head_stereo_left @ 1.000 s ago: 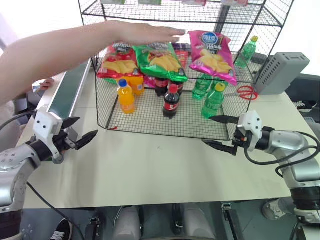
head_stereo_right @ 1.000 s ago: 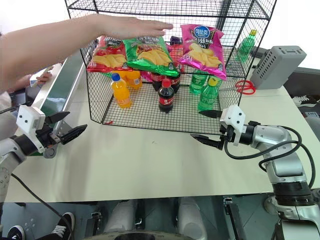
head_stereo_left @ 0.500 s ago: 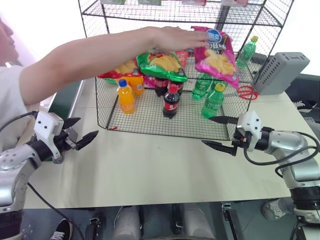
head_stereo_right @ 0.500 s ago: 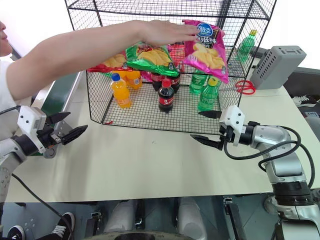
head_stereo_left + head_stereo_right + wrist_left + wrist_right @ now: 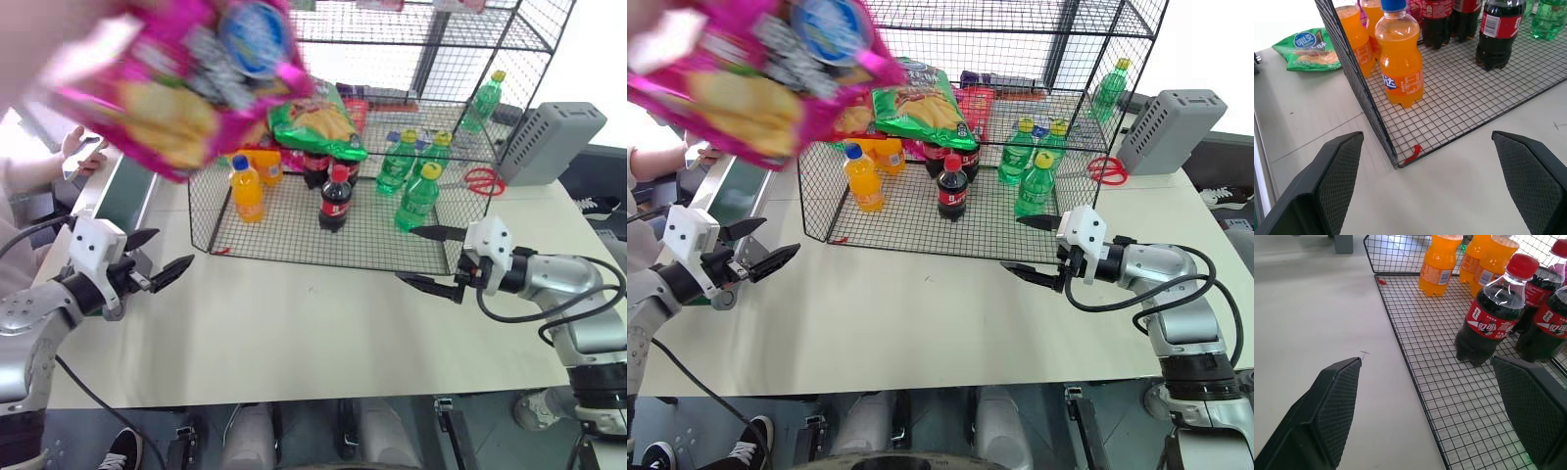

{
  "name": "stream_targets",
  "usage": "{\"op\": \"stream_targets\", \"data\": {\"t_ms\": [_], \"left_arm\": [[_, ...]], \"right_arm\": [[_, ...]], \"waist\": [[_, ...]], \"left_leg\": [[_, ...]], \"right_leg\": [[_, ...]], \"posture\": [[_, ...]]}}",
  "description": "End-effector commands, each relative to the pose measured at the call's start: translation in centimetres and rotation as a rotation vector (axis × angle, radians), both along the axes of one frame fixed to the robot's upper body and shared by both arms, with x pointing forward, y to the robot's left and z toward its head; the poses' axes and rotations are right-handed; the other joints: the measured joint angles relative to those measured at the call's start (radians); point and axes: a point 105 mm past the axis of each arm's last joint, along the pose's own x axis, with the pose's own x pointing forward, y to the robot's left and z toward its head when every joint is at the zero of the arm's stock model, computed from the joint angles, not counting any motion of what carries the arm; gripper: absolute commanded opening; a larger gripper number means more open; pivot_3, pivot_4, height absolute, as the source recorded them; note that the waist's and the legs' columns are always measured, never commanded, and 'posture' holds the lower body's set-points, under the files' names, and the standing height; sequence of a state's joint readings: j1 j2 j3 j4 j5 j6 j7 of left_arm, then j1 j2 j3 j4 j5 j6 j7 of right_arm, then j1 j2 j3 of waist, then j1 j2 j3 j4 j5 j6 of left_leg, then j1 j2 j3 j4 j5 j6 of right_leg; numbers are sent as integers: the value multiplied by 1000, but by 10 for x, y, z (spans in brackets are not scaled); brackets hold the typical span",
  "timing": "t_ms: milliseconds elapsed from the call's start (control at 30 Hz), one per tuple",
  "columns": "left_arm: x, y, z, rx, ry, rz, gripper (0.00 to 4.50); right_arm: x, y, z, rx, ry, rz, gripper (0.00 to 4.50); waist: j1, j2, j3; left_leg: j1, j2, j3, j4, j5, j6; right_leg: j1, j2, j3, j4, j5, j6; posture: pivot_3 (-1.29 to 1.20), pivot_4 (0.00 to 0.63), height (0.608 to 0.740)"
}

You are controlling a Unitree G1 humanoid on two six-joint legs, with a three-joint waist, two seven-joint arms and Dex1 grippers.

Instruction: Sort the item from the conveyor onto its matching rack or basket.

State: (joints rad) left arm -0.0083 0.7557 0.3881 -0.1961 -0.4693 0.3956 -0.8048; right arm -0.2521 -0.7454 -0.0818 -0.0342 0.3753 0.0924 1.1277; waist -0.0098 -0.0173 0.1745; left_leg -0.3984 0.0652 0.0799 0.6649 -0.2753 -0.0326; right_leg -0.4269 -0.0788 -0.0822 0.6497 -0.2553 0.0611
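The item, a magenta-pink chip bag (image 5: 186, 78) with a round blue logo, hangs blurred in the air at the upper left, close to the camera and above the conveyor (image 5: 122, 186). A person's hand holds it. The black wire rack (image 5: 294, 235) stands at the back middle of the table. My left gripper (image 5: 168, 250) hovers open over the table's left edge, near the rack's front left corner (image 5: 1396, 164). At the rack's front right corner my right gripper (image 5: 407, 256) is open too. Neither gripper touches anything.
The rack's bottom tier holds orange bottles (image 5: 245, 191), cola bottles (image 5: 335, 199) and green bottles (image 5: 419, 196); a green chip bag (image 5: 318, 122) lies on the shelf above. A grey box (image 5: 554, 137) and red scissors (image 5: 482, 181) sit at the right. A person's hand (image 5: 83, 147) is by the conveyor.
The person's arm, which reached to the pink bag on the rack's shelf, has pulled it off and swept it left and toward the camera. Both grippers stayed still and open.
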Motion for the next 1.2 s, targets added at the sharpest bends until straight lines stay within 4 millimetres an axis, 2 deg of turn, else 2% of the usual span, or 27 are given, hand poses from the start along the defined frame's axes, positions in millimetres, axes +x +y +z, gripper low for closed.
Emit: {"op": "stream_targets", "data": {"t_ms": [33, 733, 900, 1200], "left_arm": [[0, 0, 8, 6, -38, -9, 4500], [-2, -3, 4, -1, -16, 2, 4500], [-8, -5, -5, -1, 29, -7, 4500], [-6, 1, -4, -6, 54, 13, 4500]], "right_arm": [[1, 3, 10, 6, -45, 16, 4414], [4, 8, 9, 3, -48, 33, 4414], [4, 8, 8, -7, -50, 38, 4414], [2, 10, 4, -19, -53, 50, 4414]], "waist": [[0, 0, 0], [-1, 0, 0], [0, 0, 0], [0, 0, 0]], "left_leg": [[0, 0, 0, 0, 0, 0], [0, 0, 0, 0, 0, 0], [0, 0, 0, 0, 0, 0], [0, 0, 0, 0, 0, 0]], "right_leg": [[0, 0, 0, 0, 0, 0], [0, 0, 0, 0, 0, 0], [0, 0, 0, 0, 0, 0], [0, 0, 0, 0, 0, 0]], "posture": [[0, 150, 740], [0, 150, 740], [0, 150, 740], [0, 150, 740]]}}
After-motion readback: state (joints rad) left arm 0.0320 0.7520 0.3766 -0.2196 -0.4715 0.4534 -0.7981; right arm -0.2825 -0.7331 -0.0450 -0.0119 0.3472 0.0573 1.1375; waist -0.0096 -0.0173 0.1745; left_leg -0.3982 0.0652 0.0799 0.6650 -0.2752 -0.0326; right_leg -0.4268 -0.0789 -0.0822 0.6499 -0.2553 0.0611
